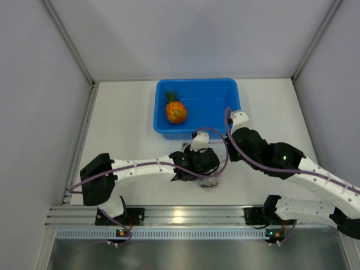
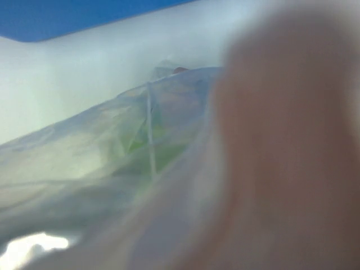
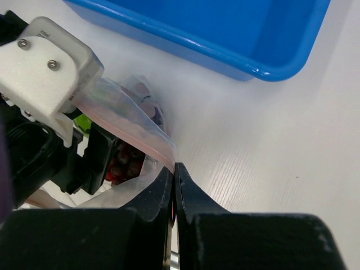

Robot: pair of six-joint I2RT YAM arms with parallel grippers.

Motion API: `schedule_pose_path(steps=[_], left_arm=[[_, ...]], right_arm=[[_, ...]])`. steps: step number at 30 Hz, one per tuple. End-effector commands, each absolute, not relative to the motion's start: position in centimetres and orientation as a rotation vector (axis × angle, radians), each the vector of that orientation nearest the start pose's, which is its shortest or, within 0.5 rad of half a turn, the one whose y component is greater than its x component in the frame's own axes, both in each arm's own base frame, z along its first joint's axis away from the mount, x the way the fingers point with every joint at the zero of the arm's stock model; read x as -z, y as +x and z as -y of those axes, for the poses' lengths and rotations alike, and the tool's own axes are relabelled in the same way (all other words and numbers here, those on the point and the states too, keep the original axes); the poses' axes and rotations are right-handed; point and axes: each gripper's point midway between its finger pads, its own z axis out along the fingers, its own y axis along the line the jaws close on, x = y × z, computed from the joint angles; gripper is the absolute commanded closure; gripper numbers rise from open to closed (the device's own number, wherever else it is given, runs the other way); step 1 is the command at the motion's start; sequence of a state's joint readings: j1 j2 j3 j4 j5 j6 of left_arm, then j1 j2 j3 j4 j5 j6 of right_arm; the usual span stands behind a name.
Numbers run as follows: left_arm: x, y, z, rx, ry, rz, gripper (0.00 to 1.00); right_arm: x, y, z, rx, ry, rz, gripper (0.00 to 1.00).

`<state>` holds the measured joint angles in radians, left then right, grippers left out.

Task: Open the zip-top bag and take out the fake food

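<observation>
Zip-top bag [image 2: 84, 152] | clear, crinkled; pink strip [image 3: 132, 121] pinched by right end effector [image 3: 174, 174]

My overhead view looks down from behind the arms [image 1: 146, 167], both wrist views sit close on the bag [image 2: 101, 152], blue tub [image 3: 225, 28] shared by all

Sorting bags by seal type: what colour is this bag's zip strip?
Pale pink zip strip; clearest in the right wrist view.
</observation>
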<state>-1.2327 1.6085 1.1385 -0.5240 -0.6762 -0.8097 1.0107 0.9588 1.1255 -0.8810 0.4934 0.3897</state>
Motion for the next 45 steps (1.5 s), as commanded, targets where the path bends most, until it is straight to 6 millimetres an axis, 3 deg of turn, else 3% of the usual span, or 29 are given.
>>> schedule_pose_path(steps=[1,8,20,33,37,42,43,45], left_arm=[[-10.4,21.2,29.8,-0.025,0.211,-2.284,0.3],[-8.8,22.0,28.8,-0.092,0.2,-2.302,0.17],[-5.2,24.2,28.1,-0.11,0.196,-2.356,0.09],[-2.6,25.9,29.2,-0.042,0.239,-2.406,0.09],[-2.4,25.7,29.7,-0.005,0.258,-2.422,0.26],[-2.2,25.0,30.5,0.056,0.277,-2.452,0.39],[-2.2,24.9,30.5,0.062,0.282,-2.457,0.51],[-2.2,24.7,30.7,0.078,0.287,-2.465,0.62]], right_arm=[[-26.3,19.6,-17.1,-0.159,-0.391,-2.113,1.0],[-26.5,19.2,-18.2,-0.206,-0.422,-2.106,1.0],[-25.8,18.6,-19.5,-0.286,-0.457,-2.114,1.0],[-24.7,18.7,-20.4,-0.293,-0.461,-2.132,1.0],[-24.7,19.1,-20.4,-0.274,-0.45,-2.125,1.0],[-25.0,19.6,-20.6,-0.26,-0.446,-2.115,1.0],[-25.0,19.6,-20.5,-0.257,-0.448,-2.113,1.0],[-25.3,19.8,-20.4,-0.258,-0.436,-2.105,1.0]])
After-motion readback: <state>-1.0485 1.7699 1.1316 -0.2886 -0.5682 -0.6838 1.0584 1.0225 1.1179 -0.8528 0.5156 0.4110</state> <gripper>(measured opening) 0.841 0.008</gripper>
